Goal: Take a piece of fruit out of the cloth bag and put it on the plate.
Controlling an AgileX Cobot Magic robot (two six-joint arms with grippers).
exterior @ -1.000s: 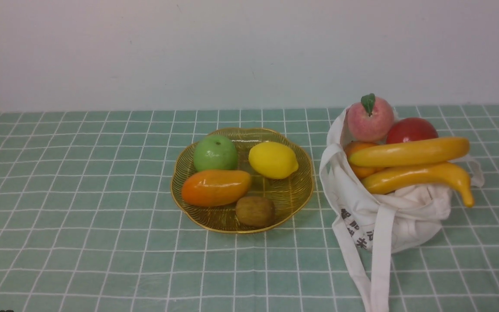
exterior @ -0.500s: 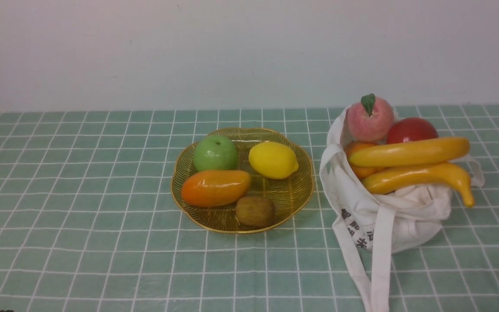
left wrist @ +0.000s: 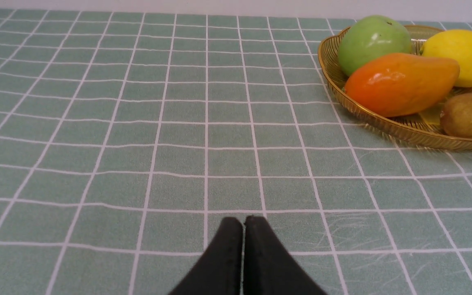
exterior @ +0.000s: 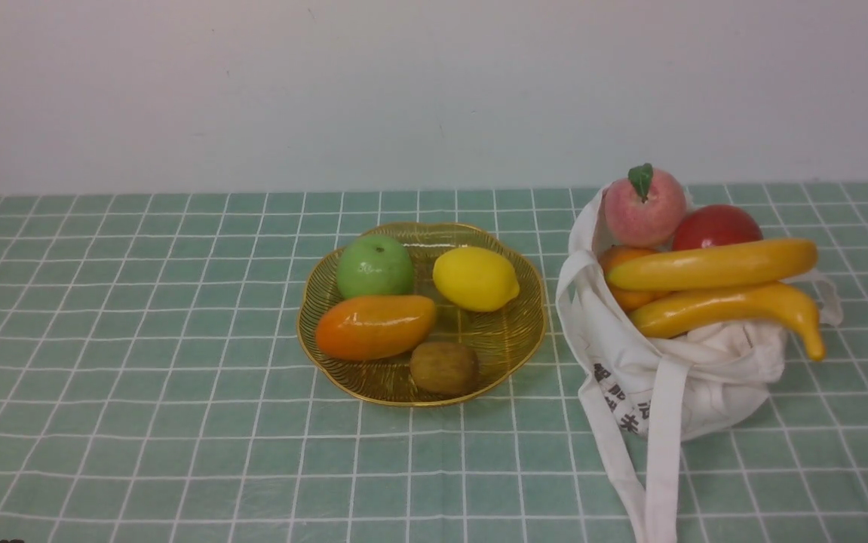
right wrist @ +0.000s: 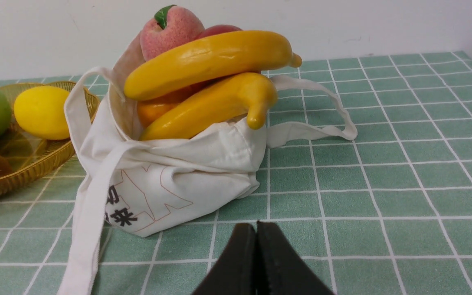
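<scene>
Green checked cloth covers the worktop [exterior: 139,422] up to a plain pale wall; the mango [exterior: 375,326] already lies on the plate [exterior: 513,343], toward its near-left part, touching or nearly touching the green apple [exterior: 375,266] behind it, with a lemon [exterior: 475,278] toward the far right of the dish and a kiwi [exterior: 444,367] at its near rim. Plate sits about mid-worktop; the cloth bag [exterior: 705,377] slumps just beside it toward the right edge, mouth open, two bananas [exterior: 713,265] lying across a peach [exterior: 643,206], a red fruit [exterior: 714,225] and a small orange one [exterior: 622,260].

Left gripper [left wrist: 243,223] is pressed closed on nothing, low over bare cloth well apart from the plate; right gripper [right wrist: 255,229] is likewise closed and empty, facing the bag's printed side.

By my reading the placing step looks done — fruit down, both arms clear. Should another fetch follow, the right claw must open wide and approach the bag's mouth from above, minding the loose bananas and straps — they could snag or roll.
</scene>
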